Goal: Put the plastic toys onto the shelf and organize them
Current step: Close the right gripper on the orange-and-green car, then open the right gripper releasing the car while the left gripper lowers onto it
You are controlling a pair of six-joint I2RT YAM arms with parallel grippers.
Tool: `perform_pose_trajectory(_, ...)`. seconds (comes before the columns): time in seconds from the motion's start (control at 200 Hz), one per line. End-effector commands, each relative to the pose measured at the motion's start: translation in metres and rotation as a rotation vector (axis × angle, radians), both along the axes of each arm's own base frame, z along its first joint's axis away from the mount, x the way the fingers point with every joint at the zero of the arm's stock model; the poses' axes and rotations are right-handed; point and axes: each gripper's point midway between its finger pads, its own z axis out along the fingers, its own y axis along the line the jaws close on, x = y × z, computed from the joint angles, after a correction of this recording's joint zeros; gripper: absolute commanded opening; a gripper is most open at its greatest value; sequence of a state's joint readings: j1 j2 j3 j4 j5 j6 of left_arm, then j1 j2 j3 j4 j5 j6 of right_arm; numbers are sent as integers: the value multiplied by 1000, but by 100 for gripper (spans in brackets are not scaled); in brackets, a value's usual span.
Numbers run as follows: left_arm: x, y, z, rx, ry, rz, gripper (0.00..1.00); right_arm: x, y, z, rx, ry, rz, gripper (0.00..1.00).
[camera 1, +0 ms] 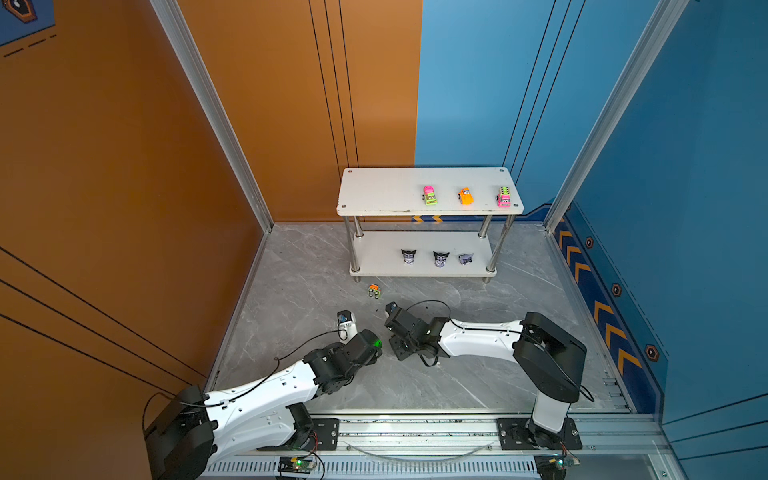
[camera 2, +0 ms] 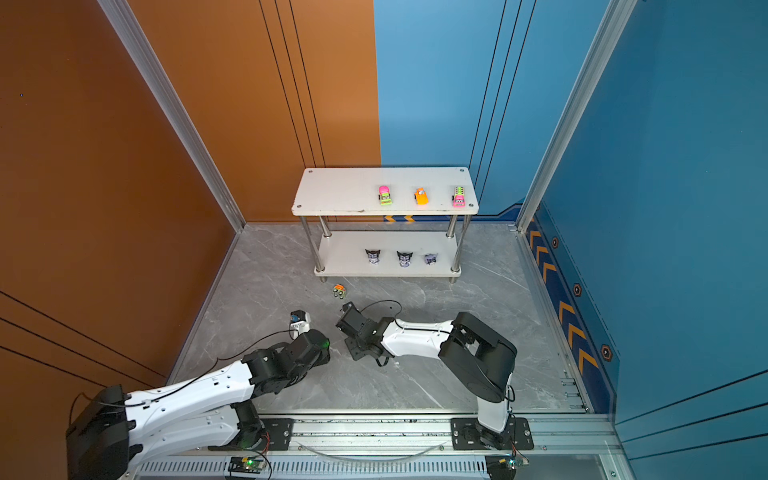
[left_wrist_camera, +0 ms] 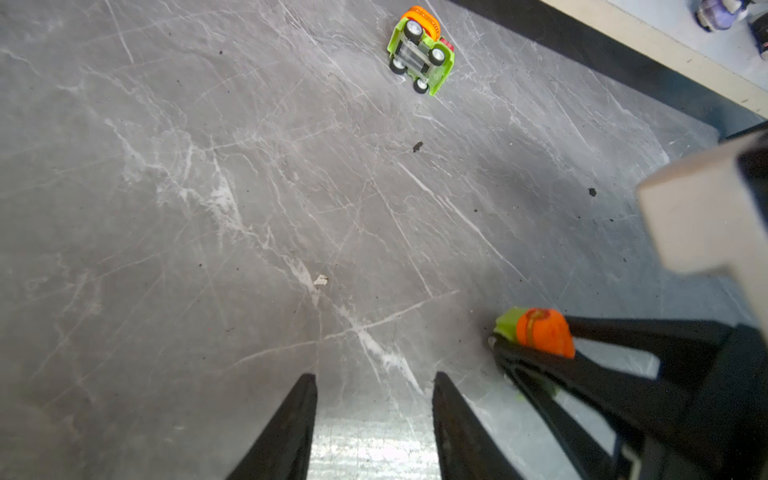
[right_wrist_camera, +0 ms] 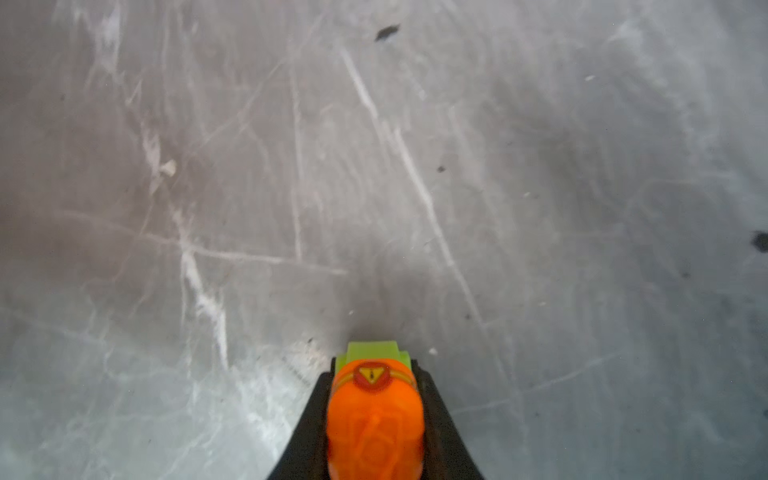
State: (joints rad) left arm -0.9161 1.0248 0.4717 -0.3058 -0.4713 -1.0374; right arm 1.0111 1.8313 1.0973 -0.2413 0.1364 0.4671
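Note:
My right gripper (right_wrist_camera: 376,365) is shut on an orange-and-green toy car (right_wrist_camera: 374,415), low over the grey floor; the same car (left_wrist_camera: 540,332) shows between its black fingers in the left wrist view. Just beside it, my left gripper (left_wrist_camera: 374,382) stands open and holds nothing. Another orange-and-green car (camera 1: 374,291) lies on its side on the floor in front of the white shelf (camera 1: 382,191), wheels (left_wrist_camera: 419,50) showing. The top board carries three cars (camera 1: 466,196). Three black-and-lilac figurines (camera 1: 441,258) stand on the lower board. In both top views the held car is hidden under the right wrist.
Orange wall on the left and blue wall (camera 1: 685,208) on the right close in the floor, with aluminium posts at the corners. A metal rail (camera 1: 415,432) with both arm bases runs along the front. The shelf's left third (camera 2: 332,191) is bare.

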Motion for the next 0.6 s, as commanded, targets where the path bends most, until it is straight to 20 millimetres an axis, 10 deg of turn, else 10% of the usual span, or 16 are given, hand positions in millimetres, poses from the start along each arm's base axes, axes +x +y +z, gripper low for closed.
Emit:
perform_pose_trajectory(0.0, 0, 5, -8, 31, 7, 2, 48, 25, -9, -1, 33, -4, -162, 21)
perform_pose_trajectory(0.195, 4, -10, -11, 38, 27, -39, 55, 29, -6, 17, 84, -6, -177, 59)
perform_pose_trajectory(0.596, 30, -97, -5, 5, 0, -219, 73, 39, -119, 79, 190, -80, -376, 67)
